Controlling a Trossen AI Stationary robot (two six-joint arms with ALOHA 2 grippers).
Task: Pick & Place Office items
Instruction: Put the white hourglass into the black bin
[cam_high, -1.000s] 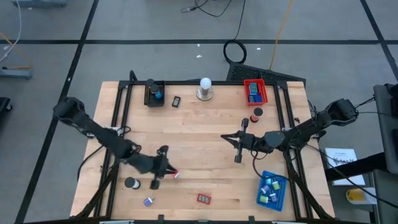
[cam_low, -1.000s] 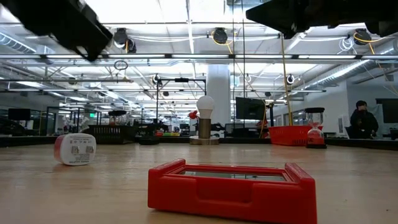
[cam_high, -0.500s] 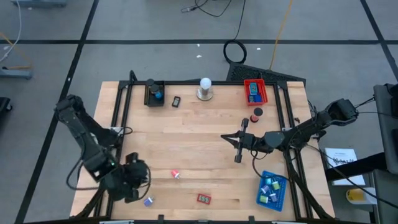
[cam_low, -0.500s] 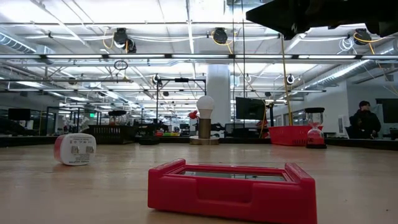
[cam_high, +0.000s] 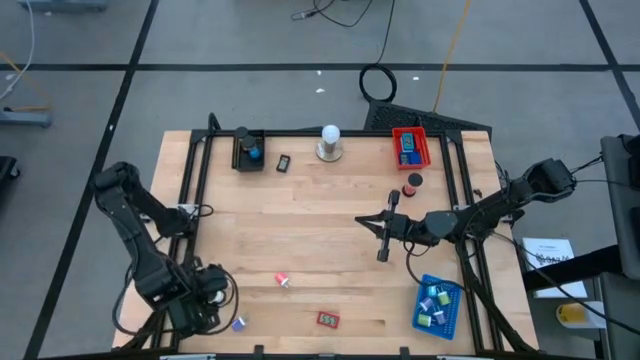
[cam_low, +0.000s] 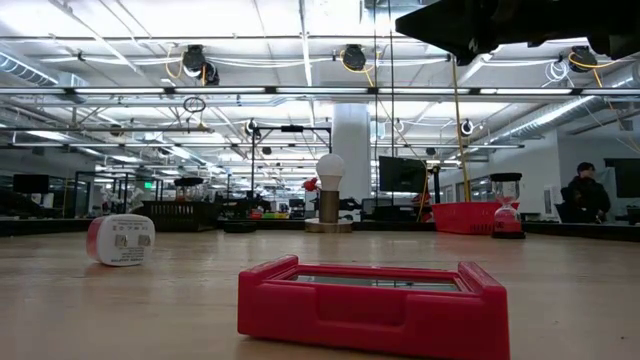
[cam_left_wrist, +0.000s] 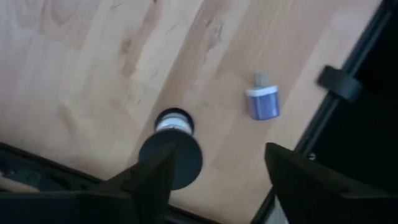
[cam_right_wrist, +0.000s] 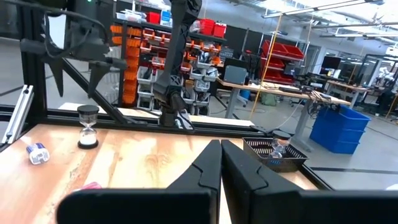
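Observation:
My left gripper (cam_high: 203, 297) hangs open and empty over the table's near left corner. In its wrist view its fingers (cam_left_wrist: 217, 155) stand above a small black-ended hourglass (cam_left_wrist: 174, 144) and a purple-blue piece (cam_left_wrist: 262, 103), both resting on the wood. A pink and white piece (cam_high: 283, 281) and a red block (cam_high: 327, 319) lie near the front edge. My right gripper (cam_high: 362, 220) is shut and empty above the table's middle right, pointing toward the left edge; it also shows in its wrist view (cam_right_wrist: 219, 149).
A black tray (cam_high: 247, 150), a white ball on a grey base (cam_high: 329, 142) and a red tray (cam_high: 409, 146) stand along the far edge. A blue tray (cam_high: 436, 305) holds several pieces at the near right. A red hourglass (cam_high: 412, 185) and a small black piece (cam_high: 284, 162) stand apart.
My left gripper has drawn back from beside the pink and white piece toward the table's near left corner, with the arm folding in. The pink and white piece has stayed where it was.

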